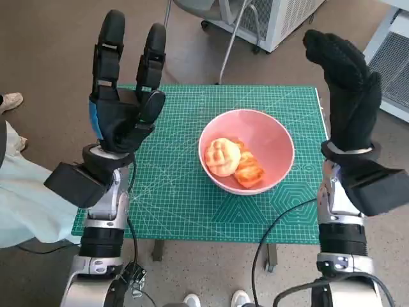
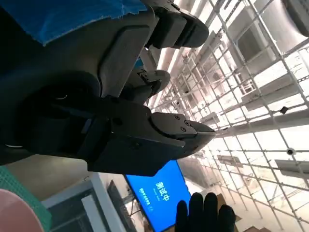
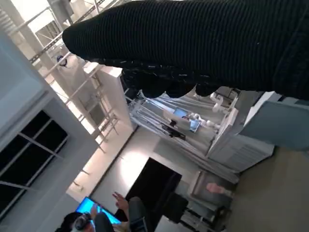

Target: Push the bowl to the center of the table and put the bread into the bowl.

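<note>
A pink bowl [image 1: 271, 137] sits on the green cutting mat [image 1: 172, 192], a little right of the table's middle. Two pieces of bread lie inside it: a pale round bun [image 1: 222, 157] and a darker golden one [image 1: 249, 171] beside it. My left hand [image 1: 124, 96] is raised high over the mat's left part, fingers spread upward, holding nothing. My right hand [image 1: 345, 83] in its black glove is lifted above the mat's right edge, fingers curled forward, empty. The left wrist view shows my left hand [image 2: 120, 111] pointing at the ceiling, with the bowl's pink rim [image 2: 14, 212] in one corner.
A chair base and a white cabinet [image 1: 275, 19] stand beyond the table's far edge. A person's pale clothing [image 1: 19, 192] and shoe show at the left. Shoes [image 1: 214, 299] appear below the near edge. A person [image 3: 125, 212] sits in the right wrist view.
</note>
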